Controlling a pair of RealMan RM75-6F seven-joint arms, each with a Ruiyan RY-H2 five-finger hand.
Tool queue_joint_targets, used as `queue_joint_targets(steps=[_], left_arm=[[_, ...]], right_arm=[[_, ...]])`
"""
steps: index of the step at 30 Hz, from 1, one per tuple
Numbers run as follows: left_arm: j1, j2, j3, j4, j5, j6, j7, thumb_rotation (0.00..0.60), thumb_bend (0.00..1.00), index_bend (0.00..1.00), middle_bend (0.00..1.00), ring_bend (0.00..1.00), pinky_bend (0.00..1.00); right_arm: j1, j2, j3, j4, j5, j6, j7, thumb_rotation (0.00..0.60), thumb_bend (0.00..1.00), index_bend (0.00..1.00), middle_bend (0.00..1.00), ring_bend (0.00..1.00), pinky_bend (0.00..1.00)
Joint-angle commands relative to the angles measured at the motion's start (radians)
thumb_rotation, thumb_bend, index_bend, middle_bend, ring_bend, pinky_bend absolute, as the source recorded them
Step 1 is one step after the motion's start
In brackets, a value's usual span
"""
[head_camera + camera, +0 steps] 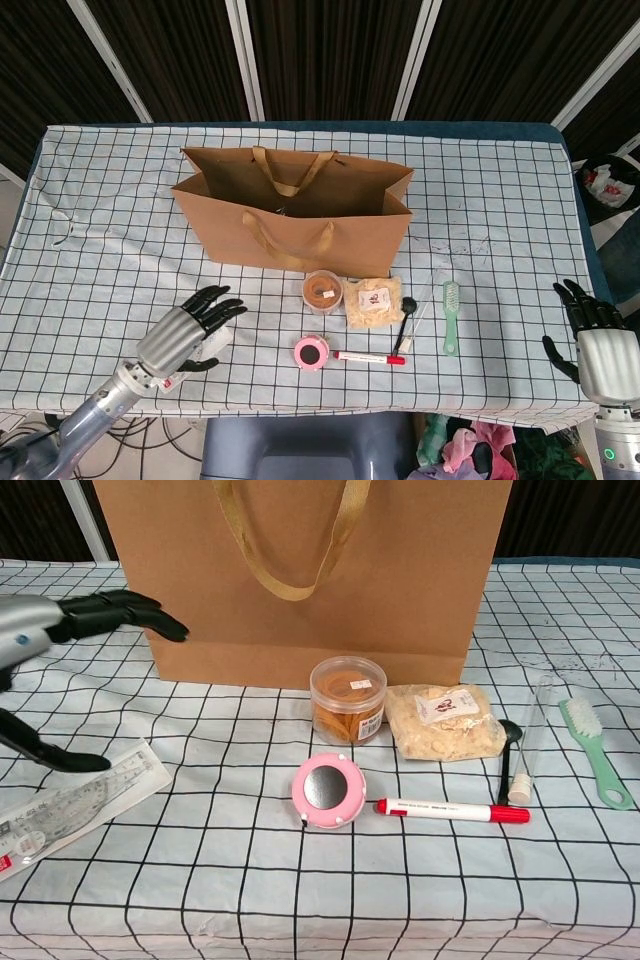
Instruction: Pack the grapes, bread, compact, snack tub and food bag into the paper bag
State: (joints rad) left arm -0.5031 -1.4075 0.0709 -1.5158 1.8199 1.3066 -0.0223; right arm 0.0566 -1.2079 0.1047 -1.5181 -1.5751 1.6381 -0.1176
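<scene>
On the checked tablecloth [480, 200], the pink compact [311, 352] lies near the front edge, before the paper bag [300, 215]; probably light, rigid, slippery, best pinched across its rim. Both the left hand [190, 325] and right hand [598, 345] are spread, empty.

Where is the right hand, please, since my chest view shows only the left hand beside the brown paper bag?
Observer: The right hand hovers far to the right of the green brush, fingers spread, holding nothing.
Operator: Is the bag's mouth open?
Observer: Yes, the brown paper bag stands with its mouth wide open. Something dark lies inside, too small to identify.
Operator: What is the left hand over?
Observer: From above, the left hand covers most of the flat packaged ruler, holding nothing.
</scene>
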Motion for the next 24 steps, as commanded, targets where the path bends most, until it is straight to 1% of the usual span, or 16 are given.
queue_joint_targets(steps=[1, 7, 10, 17, 24], left_arm=[[-0.045, -0.082, -0.026, 0.018, -0.009, -0.066, 0.068, 0.6, 0.0, 0.14, 0.16, 0.0, 0.1], [-0.082, -0.17, -0.042, 0.037, -0.001, -0.122, 0.161, 0.6, 0.0, 0.15, 0.16, 0.0, 0.1], [-0.097, -0.209, -0.059, 0.051, -0.006, -0.136, 0.207, 0.6, 0.02, 0.15, 0.17, 0.0, 0.1], [-0.135, -0.273, -0.072, 0.067, -0.033, -0.204, 0.269, 0.6, 0.02, 0.16, 0.18, 0.01, 0.1], [-0.159, -0.318, -0.08, 0.095, -0.067, -0.248, 0.293, 0.6, 0.03, 0.16, 0.18, 0.01, 0.1]], right_arm=[[-0.001, 0.003, 0.0, 0.005, 0.004, -0.003, 0.008, 0.6, 0.26, 0.13, 0.13, 0.24, 0.28], [-0.006, 0.009, 0.002, 0.004, 0.001, 0.009, 0.022, 0.6, 0.26, 0.13, 0.13, 0.24, 0.28], [-0.007, 0.012, 0.002, 0.004, -0.001, 0.011, 0.026, 0.6, 0.26, 0.13, 0.13, 0.24, 0.28], [-0.006, 0.012, 0.001, 0.005, -0.003, 0.01, 0.031, 0.6, 0.26, 0.13, 0.13, 0.24, 0.28], [-0.008, 0.014, 0.004, 0.007, 0.0, 0.014, 0.039, 0.6, 0.25, 0.13, 0.13, 0.24, 0.28]])
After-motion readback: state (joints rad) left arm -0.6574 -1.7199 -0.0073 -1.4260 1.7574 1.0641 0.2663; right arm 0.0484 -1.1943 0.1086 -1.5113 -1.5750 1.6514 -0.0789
